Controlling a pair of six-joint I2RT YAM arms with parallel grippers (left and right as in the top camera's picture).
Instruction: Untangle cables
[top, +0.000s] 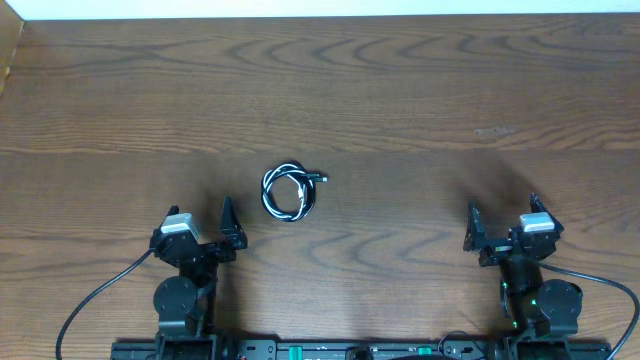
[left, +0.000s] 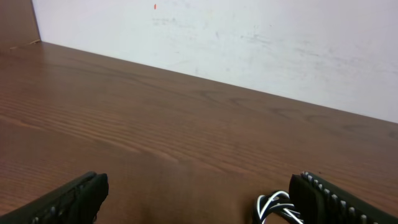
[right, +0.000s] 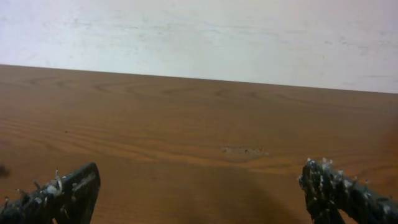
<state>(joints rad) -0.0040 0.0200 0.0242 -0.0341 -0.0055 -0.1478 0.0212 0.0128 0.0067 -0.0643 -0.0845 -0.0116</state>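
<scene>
1. The left gripper (top: 200, 222) hovers well above the near left of the table (top: 420, 100). Its jaws stand wide apart and hold nothing; the left wrist view shows one finger at each lower corner with mostly wood between them.
2. The right gripper (top: 503, 215) sits at the near right, likewise spread wide and empty. Its wrist view shows only wood and a white wall (right: 199, 31) at the far edge.
3. The cables (top: 288, 192) lie just left of the table's middle. The black one and the white one are wound together into one small, roughly round coil, lying flat.
4. A short plug end sticks out at the coil's far right side, pointing right. The other ends are too small to pick out.
5. From the left gripper the coil lies a little farther away and to the right, near but not touching. In the left wrist view it shows beside the inner edge of the right-hand finger (left: 336, 199).
6. From the right gripper the coil is well apart, off to the left and slightly farther away, and out of its wrist view.
7. The left arm is clearly nearer, so I judge it the likelier one to reach first, moving forward and right.
8. With no real long axis to the coil, the free plug end looks the easiest place to grip.
9. No container is in view.
</scene>
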